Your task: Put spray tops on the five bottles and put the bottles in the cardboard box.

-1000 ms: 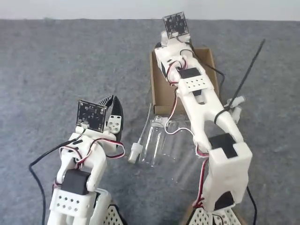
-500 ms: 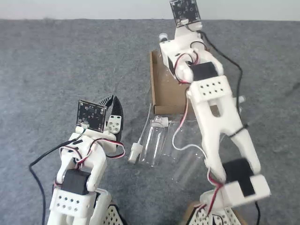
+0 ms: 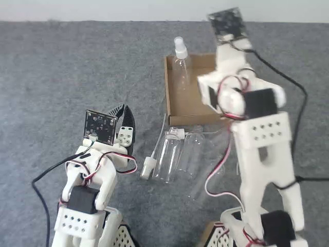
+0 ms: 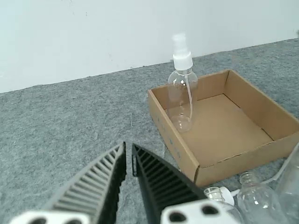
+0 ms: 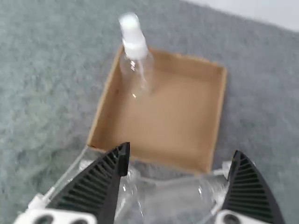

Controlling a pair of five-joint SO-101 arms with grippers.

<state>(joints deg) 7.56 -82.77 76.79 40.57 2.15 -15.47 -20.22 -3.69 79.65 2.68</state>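
Note:
A clear bottle with a white spray top (image 3: 180, 60) stands upright in the far left corner of the cardboard box (image 3: 191, 109); both wrist views show it (image 4: 182, 88) (image 5: 135, 60). Clear bottles (image 3: 181, 153) lie side by side on the table just in front of the box, and they appear under my right gripper (image 5: 163, 191). A loose spray top (image 3: 149, 166) with its thin tube lies to their left. My right gripper (image 5: 180, 161) hangs open and empty high above the box's near edge. My left gripper (image 3: 126, 122) (image 4: 129, 153) is shut and empty, left of the lying bottles.
Grey carpet (image 3: 61, 72) covers the table. The box's open floor (image 4: 224, 126) is bare beside the standing bottle. The raised right arm (image 3: 259, 134) towers over the table's right side, with cables trailing from it.
My right arm has lifted and drawn back from the box, and the capped bottle now stands free in the far left corner. The left arm has not moved.

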